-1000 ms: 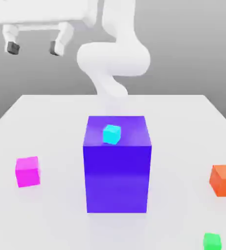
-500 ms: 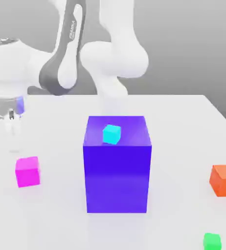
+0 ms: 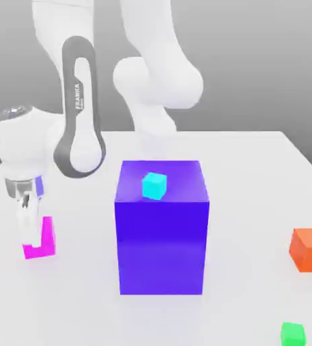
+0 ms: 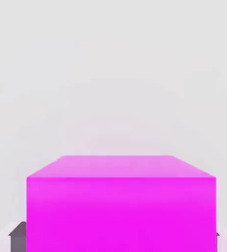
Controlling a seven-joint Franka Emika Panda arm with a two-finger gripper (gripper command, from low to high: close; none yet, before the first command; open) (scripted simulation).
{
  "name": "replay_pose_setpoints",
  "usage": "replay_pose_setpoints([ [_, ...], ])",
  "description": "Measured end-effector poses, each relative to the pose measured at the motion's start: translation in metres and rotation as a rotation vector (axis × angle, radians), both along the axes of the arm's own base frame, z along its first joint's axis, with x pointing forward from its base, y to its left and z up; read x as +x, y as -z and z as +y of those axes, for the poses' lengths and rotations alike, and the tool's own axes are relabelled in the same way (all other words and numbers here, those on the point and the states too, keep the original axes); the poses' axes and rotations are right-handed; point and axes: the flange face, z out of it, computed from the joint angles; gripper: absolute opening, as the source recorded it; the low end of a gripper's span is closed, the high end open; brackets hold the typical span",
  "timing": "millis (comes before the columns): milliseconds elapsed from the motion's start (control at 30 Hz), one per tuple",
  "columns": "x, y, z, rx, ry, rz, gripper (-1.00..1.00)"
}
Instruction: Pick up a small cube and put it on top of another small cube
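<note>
Gripper (image 3: 29, 233) down from high above table's far left to magenta cube (image 3: 45, 240) on white table (image 3: 253, 176), exterior view's left — approach done, grasp next. Fingers apart, straddling cube (dark pads at both flanks in hand view), not yet clamped. Cube (image 4: 120, 206) — bright magenta, sharp-edged, flat on table. Cyan cube (image 3: 154, 185) rests atop big blue block (image 3: 161, 230), likely stacking target.

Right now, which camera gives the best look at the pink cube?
The hand view: the pink cube fills the lower part of the picture, top and front faces plain. In the exterior view the pink cube is small, at that view's left, partly hidden behind the gripper.
</note>
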Motion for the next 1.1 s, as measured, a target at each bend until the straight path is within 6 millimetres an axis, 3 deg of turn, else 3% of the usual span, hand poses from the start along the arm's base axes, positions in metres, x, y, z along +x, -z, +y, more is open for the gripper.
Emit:
replay_pose_setpoints([
  [200,0.001,-0.050,0.000,0.001,-0.001,0.000,-1.00],
  [233,0.012,-0.054,0.003,0.002,-0.023,0.006,-1.00],
  [300,0.057,-0.057,0.026,0.002,-0.132,0.020,-1.00],
  [400,0.138,-0.058,0.102,0.000,-0.373,0.038,-1.00],
  [500,0.193,-0.060,0.170,-0.003,-0.531,0.048,-1.00],
  [567,0.218,-0.062,0.219,-0.005,-0.624,0.048,-1.00],
  [700,0.246,-0.069,0.316,-0.006,-0.792,0.039,-1.00],
  [833,0.252,-0.078,0.416,-0.002,-0.944,0.018,-1.00],
  [900,0.253,-0.063,0.465,-0.001,-1.018,0.006,-1.00],
  [933,0.253,-0.047,0.486,0.000,-1.049,0.002,-1.00],
  [967,0.252,-0.035,0.496,0.001,-1.064,0.001,1.00],
  [1100,0.252,-0.035,0.496,0.001,-1.064,0.001,1.00],
])
